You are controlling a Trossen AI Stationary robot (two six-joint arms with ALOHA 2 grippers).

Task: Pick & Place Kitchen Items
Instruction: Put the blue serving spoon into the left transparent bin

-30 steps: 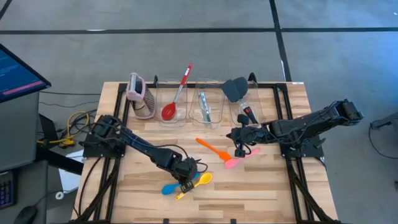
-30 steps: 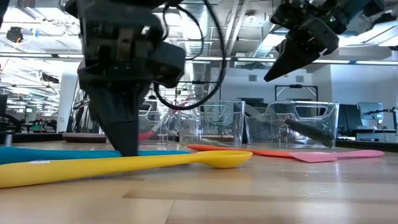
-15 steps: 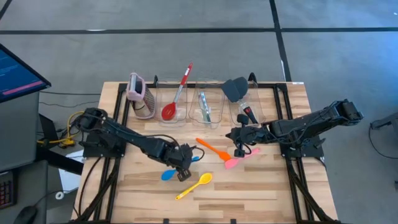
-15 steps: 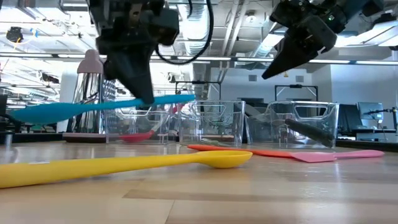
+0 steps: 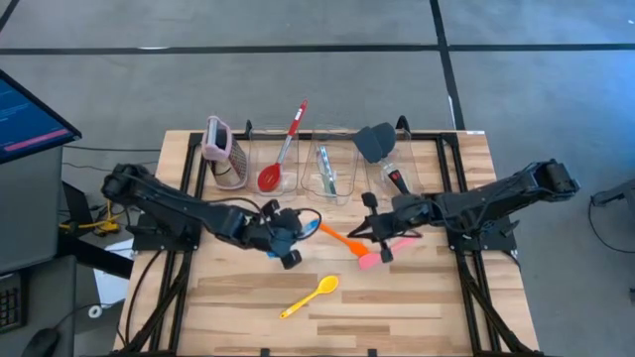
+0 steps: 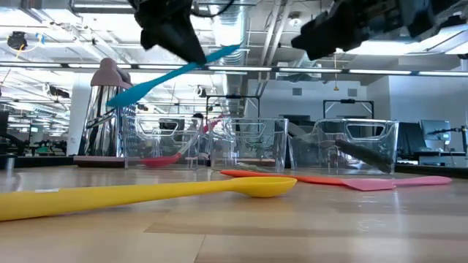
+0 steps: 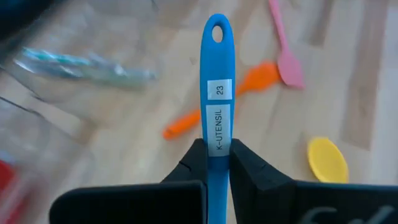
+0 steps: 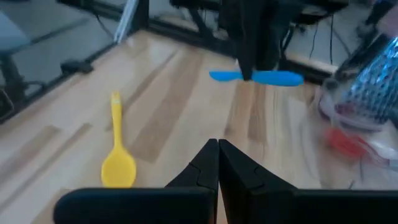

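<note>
Above the worktop [image 5: 417, 307], left gripper [image 7: 215, 163] clamps blue spoon [image 7: 216, 93] mid-handle, lifted clear; white labels read "23" and "K-UTENSIL". Right gripper [image 8: 218, 163] pressed together, empty, over pink spatula [image 5: 382, 253]. Yellow spoon [image 5: 310, 296] lies near the front edge.

The light butcher-block wooden table [image 5: 417, 297] carries a yellow plastic spoon [image 5: 311, 295] near its front, an orange spatula [image 5: 337, 238] and a pink spatula [image 5: 382, 252] mid-table, and, along the back, three clear plastic bins [image 5: 327, 171] beside a pink-topped metal grater [image 5: 224, 154].
</note>
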